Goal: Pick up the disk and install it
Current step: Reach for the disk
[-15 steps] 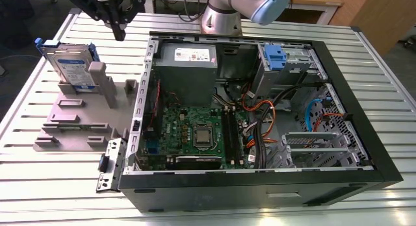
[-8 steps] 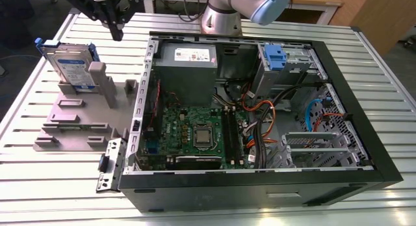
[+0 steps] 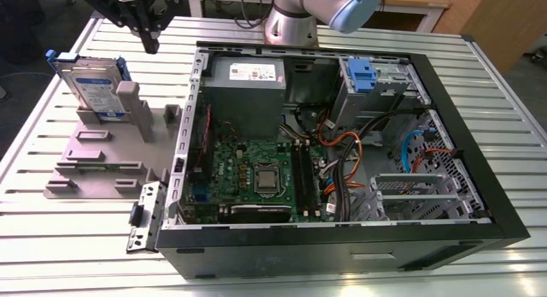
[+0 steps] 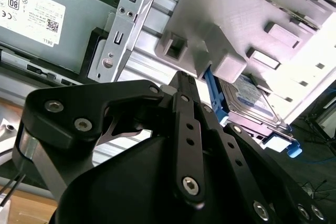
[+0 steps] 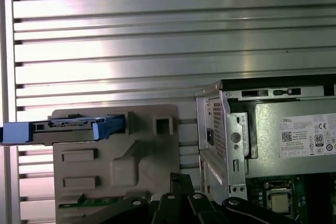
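Progress stands at the start: neither the pick-up nor the installation is done, as far as the views show. The disk (image 3: 89,86) stands on edge in a slot at the far end of a grey holder (image 3: 94,162), which lies on the slatted metal surface (image 3: 77,258) at the exterior view's left, just beside the open computer case (image 3: 506,201). Blue rails frame the disk, and its label faces outward.

The claw (image 3: 152,46) hangs above the surface, between the disk and the case wall, near the disk but apart from it. Its fingers are drawn together to a single tip and grip nothing. In the second wrist view the claw (image 4: 179,77) points toward the holder's edge, with the disk (image 4: 247,95) beyond it. In the first wrist view the disk (image 5: 68,128) shows edge-on in its slot.

Inside the case, the upright drive cage (image 3: 380,86) with the blue latch appears to hold no disk, judging from the exterior view.

Count:
- Disk: one.
- Claw: one.
- Holder: one.
- Case: one.
- Drive cage: one.
- Power supply (image 3: 248,73): one.
- Mainboard (image 3: 256,172): one.
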